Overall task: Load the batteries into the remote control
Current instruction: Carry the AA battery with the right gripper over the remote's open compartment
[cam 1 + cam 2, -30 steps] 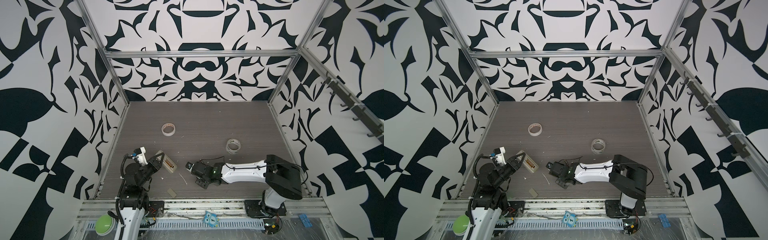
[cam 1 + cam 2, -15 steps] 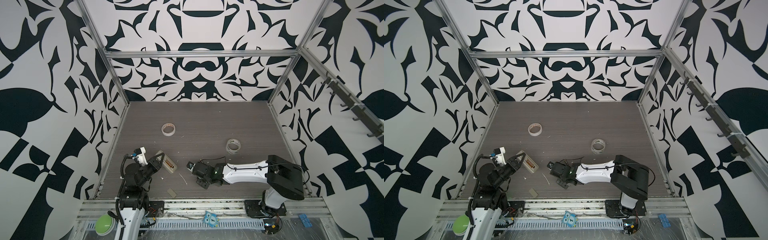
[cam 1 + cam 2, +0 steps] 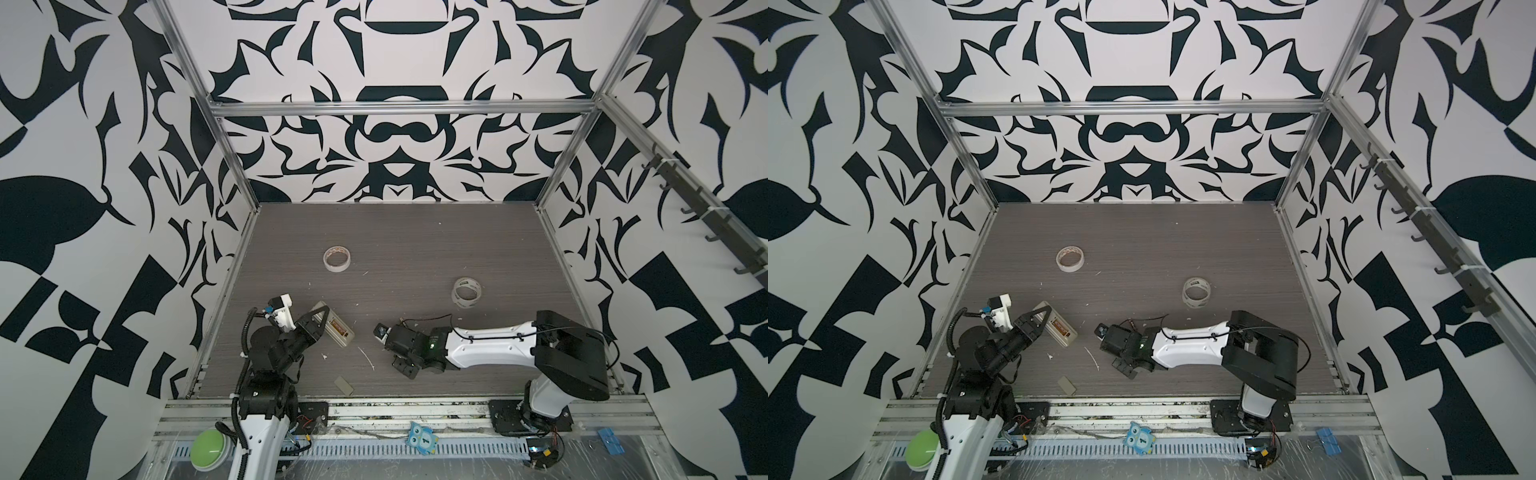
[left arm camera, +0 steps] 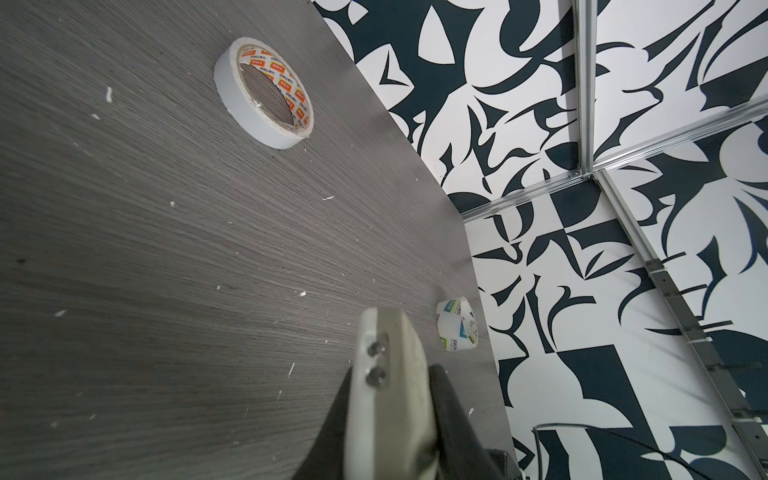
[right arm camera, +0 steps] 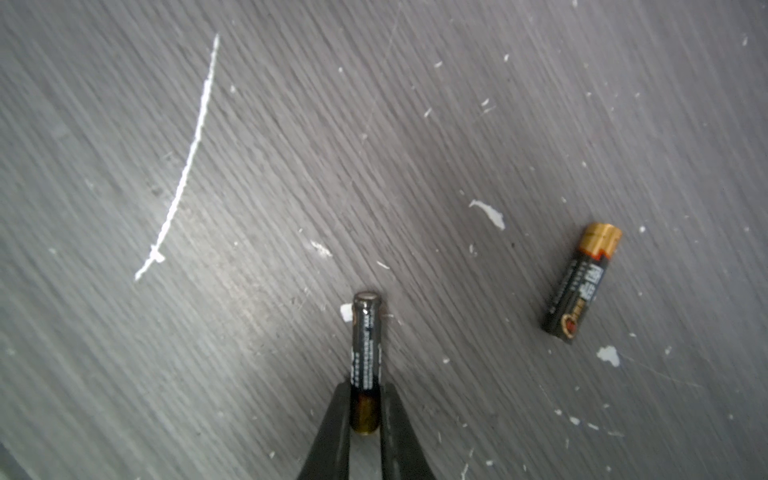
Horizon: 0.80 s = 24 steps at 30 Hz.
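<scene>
**ENTRY: ONE CELL IN HAND, ONE LOOSE**

Right gripper (image 5: 365,409): clamped on the gold end of the first battery (image 5: 366,340), the dark body sticking out free (so short a hold may let it pivot or slip when pressed into the bay). The second battery (image 5: 582,282), black printed sleeve, gold cap, lies loose on the table (image 5: 291,145) nearby. Left gripper (image 4: 390,415): pinched on the remote control (image 3: 337,329), beige, bay uncovered, at the table's front left; an insertion push could shift it.

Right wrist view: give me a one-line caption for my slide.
The right tool grips one battery by its gold end; the second battery lies loose on the grey table.
</scene>
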Each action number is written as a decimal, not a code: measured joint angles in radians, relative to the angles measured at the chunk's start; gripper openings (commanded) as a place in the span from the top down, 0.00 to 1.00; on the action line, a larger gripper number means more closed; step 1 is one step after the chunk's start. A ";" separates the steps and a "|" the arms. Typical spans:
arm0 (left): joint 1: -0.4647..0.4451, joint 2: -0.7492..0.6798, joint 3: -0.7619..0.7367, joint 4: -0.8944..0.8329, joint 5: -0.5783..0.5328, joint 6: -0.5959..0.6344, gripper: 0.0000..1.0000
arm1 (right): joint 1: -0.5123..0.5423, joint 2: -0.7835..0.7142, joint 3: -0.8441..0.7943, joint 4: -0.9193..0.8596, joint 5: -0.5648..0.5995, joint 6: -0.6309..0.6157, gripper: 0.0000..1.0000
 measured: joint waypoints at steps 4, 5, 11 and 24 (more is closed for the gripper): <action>0.000 -0.001 0.000 0.000 0.000 0.000 1.00 | 0.000 -0.005 -0.008 0.012 0.002 0.002 0.90; 0.000 -0.002 0.000 0.000 0.000 0.000 1.00 | 0.000 -0.008 -0.012 0.014 0.002 0.002 0.91; 0.000 -0.009 0.000 0.025 0.011 -0.008 1.00 | 0.000 -0.035 -0.037 0.016 0.001 0.002 0.99; 0.000 -0.024 -0.065 0.263 0.082 -0.117 1.00 | 0.000 -0.268 0.027 -0.137 -0.004 -0.041 1.00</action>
